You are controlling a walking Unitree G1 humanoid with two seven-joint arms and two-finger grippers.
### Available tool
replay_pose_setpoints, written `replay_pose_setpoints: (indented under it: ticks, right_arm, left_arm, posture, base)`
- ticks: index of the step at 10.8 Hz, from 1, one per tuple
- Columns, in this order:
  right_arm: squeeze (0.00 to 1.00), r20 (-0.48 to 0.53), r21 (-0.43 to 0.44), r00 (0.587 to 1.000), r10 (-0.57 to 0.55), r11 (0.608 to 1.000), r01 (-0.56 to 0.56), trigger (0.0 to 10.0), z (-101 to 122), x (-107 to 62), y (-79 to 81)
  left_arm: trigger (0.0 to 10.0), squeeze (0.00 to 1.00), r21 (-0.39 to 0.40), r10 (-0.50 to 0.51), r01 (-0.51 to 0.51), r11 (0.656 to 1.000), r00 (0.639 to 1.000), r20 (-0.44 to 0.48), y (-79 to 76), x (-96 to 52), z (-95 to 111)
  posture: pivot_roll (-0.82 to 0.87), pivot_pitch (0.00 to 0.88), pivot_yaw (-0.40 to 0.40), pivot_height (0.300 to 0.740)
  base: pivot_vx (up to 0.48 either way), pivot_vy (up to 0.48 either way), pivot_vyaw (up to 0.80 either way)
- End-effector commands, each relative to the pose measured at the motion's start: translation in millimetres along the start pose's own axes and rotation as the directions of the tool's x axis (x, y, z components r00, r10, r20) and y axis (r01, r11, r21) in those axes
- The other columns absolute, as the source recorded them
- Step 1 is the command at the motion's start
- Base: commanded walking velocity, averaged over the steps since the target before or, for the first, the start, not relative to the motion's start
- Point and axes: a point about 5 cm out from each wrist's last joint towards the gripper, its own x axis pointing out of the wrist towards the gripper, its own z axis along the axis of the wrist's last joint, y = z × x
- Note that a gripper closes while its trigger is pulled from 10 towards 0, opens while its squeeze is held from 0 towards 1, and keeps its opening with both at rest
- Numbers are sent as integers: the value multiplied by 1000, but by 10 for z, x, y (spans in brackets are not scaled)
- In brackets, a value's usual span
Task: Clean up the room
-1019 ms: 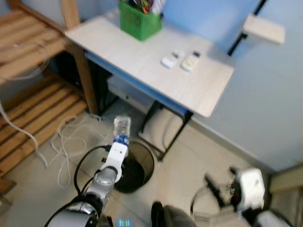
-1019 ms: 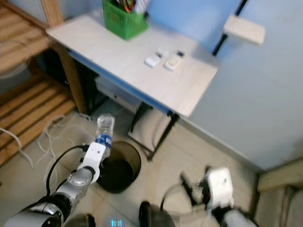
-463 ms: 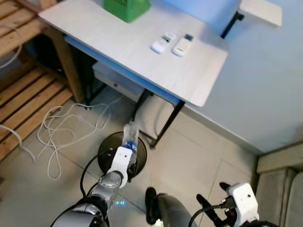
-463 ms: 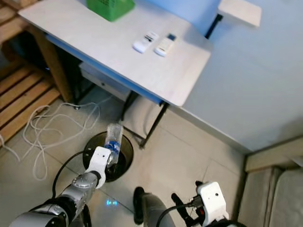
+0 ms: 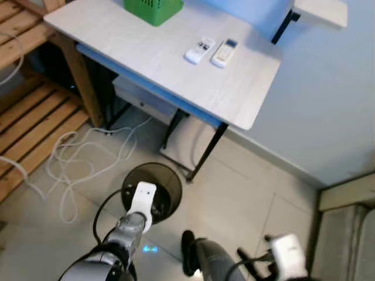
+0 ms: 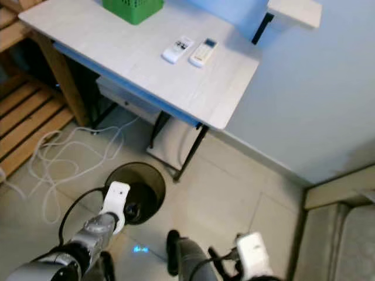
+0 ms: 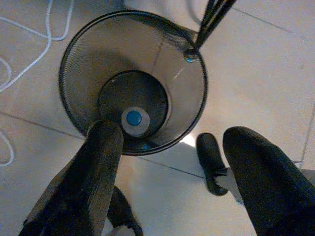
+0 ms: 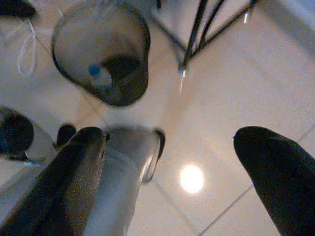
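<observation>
The bottle that the left tool (image 7: 167, 162) was holding upright over the bin half a second ago is no longer between its fingers; it is now lying at the bottom of the wire bin (image 7: 74, 54), blue cap (image 7: 133, 117) facing up. The left tool is hovering just above the bin's rim with its fingers spread wide and gripping nothing.

Going rightward, the right tool (image 8: 172, 162) is hanging well above the floor, at about desk-top height, fingers apart and empty.

The drop-off step is looking complete. The next move is probably calling for pulling the left arm back from the bin and turning to search for more clutter.

Further back, two remotes (image 5: 212, 51) are sitting side by side on the desk (image 5: 146, 58) beside a green basket (image 5: 153, 9). No brand, label or writing is coming through legibly anywhere.
</observation>
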Motion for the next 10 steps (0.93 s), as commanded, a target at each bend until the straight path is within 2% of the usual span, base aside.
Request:
replay_pose_setpoints:
  ticks: [1,3,4,5,6,7,8,9,10]
  right_arm:
    - [0,-32,21,999,-42,999,43,10000,-165,-20,-89]
    - [0,31,65,993,-118,991,116,10000,-21,116,-253]
    - [0,184,97,957,-226,973,211,10000,388,200,-361]
    - [0,308,116,906,-290,957,267,10000,724,271,-400]
    - [0,353,125,878,-323,946,297,10000,835,316,-425]
    - [0,374,135,865,-334,942,306,10000,927,389,-437]
    - [0,387,127,860,-333,943,308,10000,1026,453,-426]
    - [0,446,130,834,-324,946,298,10000,1245,483,-404]
    - [0,470,122,821,-324,945,304,10000,1337,499,-416]
  left_arm:
    - [10000,0,-5,-23,23,1000,1000,3,-39,-28,-105]
    - [10000,0,36,-29,25,999,996,90,45,-60,-78]
    - [10000,0,77,-61,39,996,948,312,108,-205,29]
    - [10000,0,115,-85,29,993,849,522,175,-544,241]
    - [10000,0,195,-118,-8,981,774,622,203,-773,439]
    - [10000,0,354,-254,0,935,696,672,121,-946,670]
    - [10000,0,358,-259,6,934,703,662,148,-954,793]
    - [10000,0,324,-267,38,945,660,703,118,-1079,955]
    - [10000,0,287,-258,66,956,654,711,50,-1054,996]
  posture:
    - [-261,232,-99,740]
    - [-183,164,-45,740]
    - [-120,93,-6,740]
    - [-63,31,21,740]
    - [-47,10,29,740]
    - [-28,0,42,740]
    - [-23,0,46,740]
    - [-29,0,36,740]
    - [-48,0,17,740]
  base:
    - [0,0,0]
    - [0,0,0]
    - [0,0,0]
    - [0,0,0]
    - [0,0,0]
    - [0,0,0]
    - [0,0,0]
    - [0,0,0]
    - [0,0,0]
